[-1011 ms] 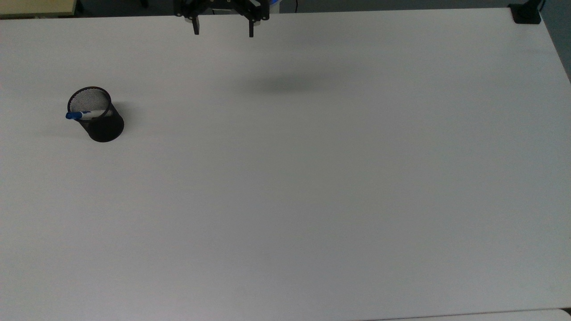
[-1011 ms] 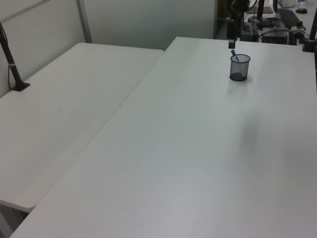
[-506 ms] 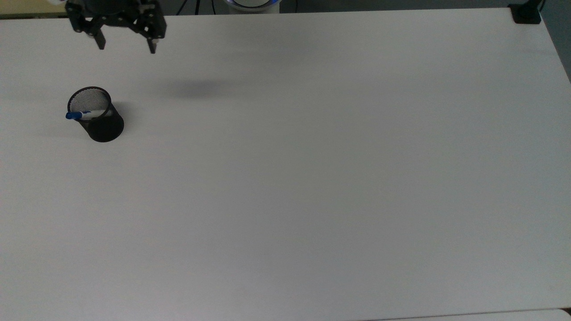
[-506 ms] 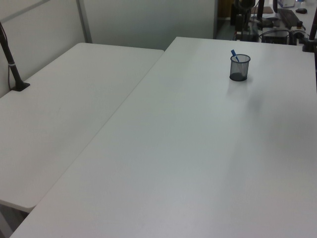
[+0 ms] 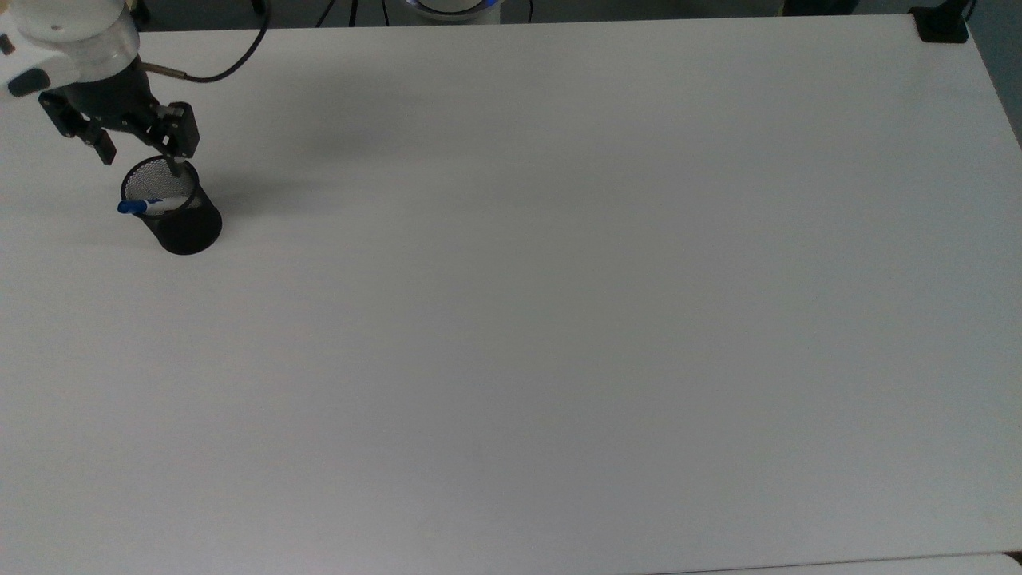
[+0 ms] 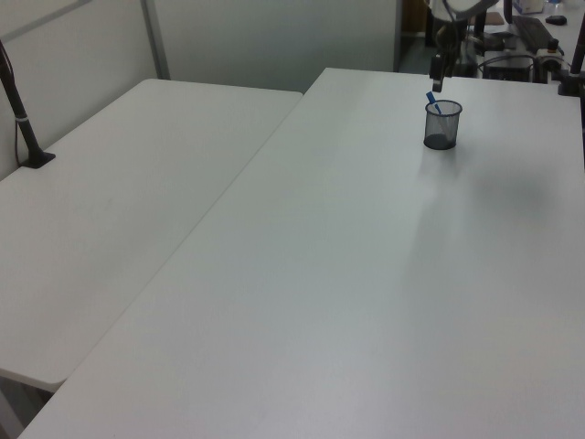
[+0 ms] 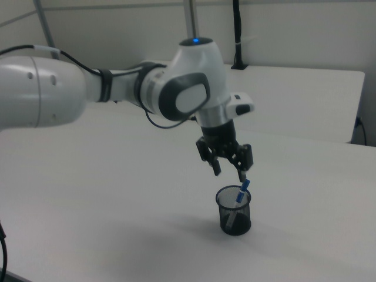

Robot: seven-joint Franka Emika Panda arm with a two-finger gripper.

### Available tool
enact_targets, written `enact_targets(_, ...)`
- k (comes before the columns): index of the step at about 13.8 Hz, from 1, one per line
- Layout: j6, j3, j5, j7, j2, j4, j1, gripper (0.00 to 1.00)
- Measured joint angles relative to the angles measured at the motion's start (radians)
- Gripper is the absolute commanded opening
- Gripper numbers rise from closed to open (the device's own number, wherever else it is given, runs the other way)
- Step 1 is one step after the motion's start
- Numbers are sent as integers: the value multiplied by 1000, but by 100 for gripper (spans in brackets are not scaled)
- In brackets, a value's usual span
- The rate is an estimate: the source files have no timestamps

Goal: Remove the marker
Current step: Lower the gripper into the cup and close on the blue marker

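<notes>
White table point(image 5: 559, 319), mesh cup point(image 5: 185, 224) holding marker point(image 5: 144, 207), jaws spread wide above, grey partition wall point(image 6: 274, 37).

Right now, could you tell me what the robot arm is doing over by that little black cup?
The Franka arm's gripper hangs just above the black mesh pen cup with its fingers open, holding nothing. The marker, white with a blue cap, stands tilted inside the cup, its cap poking over the rim. The cup sits on the white table near the top view's left edge. The marker has not been grasped yet.

Arm extended, gripper point(image 7: 229, 173) pointing down, fingers point(image 7: 216, 167) spread.
</notes>
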Motion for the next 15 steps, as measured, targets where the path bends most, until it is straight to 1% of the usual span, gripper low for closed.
enact_targets(1,22,-2,-1,0,14,0,-2,73)
enact_targets(2,48,-8,-2,0,27,0,-3,69)
enact_targets(3,80,-14,-2,0,42,1,-4,61)
enact_targets(5,123,-16,-2,0,62,1,-3,40)
enact_targets(6,130,-16,-2,1,66,1,-3,34)
enact_targets(8,141,-16,-1,1,70,1,-3,29)
enact_targets(9,145,-16,-1,1,72,1,-3,25)
enact_targets(11,150,-16,-1,1,78,1,-3,19)
enact_targets(13,153,-16,-1,1,81,2,-3,16)
enact_targets(15,153,-16,-1,1,81,2,-3,16)
